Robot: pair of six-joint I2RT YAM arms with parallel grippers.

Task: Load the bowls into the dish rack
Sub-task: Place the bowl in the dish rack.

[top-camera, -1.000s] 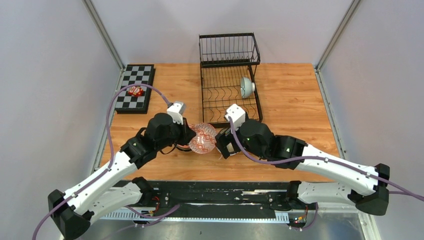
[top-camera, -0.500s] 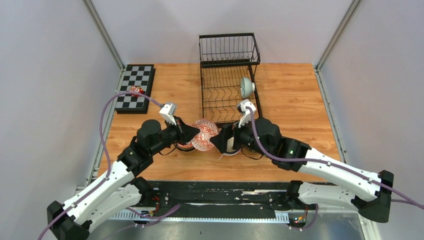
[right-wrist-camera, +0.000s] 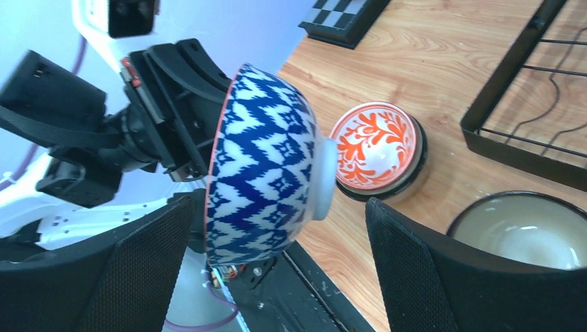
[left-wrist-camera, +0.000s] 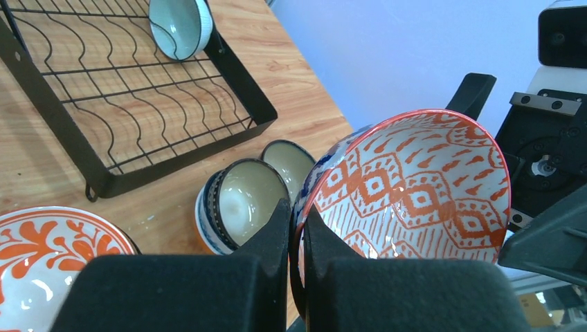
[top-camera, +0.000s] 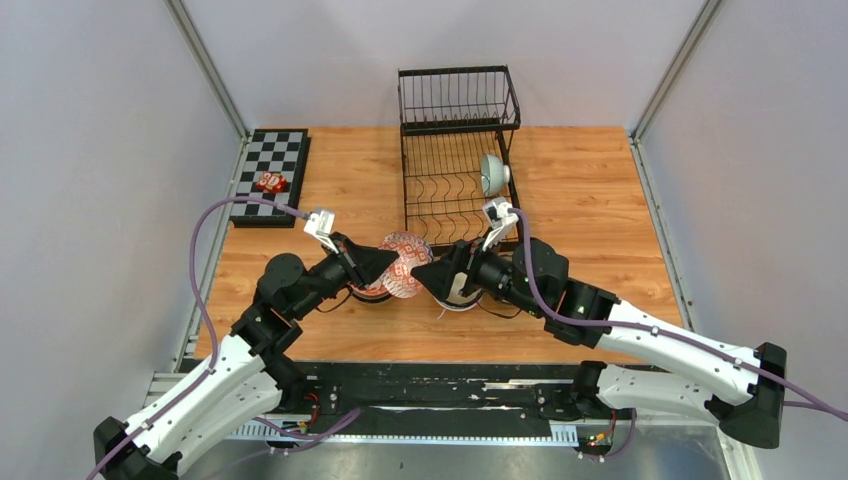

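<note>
Now the left gripper (left-wrist-camera: 296, 225) is squeezing tight on the rim of the blue-patterned bowl (left-wrist-camera: 415, 187), holding it up off the table (top-camera: 600, 200) and tipped on its side. That arm is also holding it higher than it was a second ago. Across from it, the right gripper (right-wrist-camera: 277, 207) is turning to face the bowl and coming in closer than before. Its fingers (right-wrist-camera: 443, 277) are standing wide apart, with the bowl's foot showing between them — not gripping it yet. It looks like the bowl is being passed from one arm to the other, so the right arm can carry it to the dish rack (top-camera: 405, 190). Further out, a pale green bowl (top-camera: 492, 174) is already sitting on its edge in the rack. The orange-and-white bowl (right-wrist-camera: 377, 149) and two cream bowls (left-wrist-camera: 249, 204) are waiting on the table near the rack's front edge.
</note>
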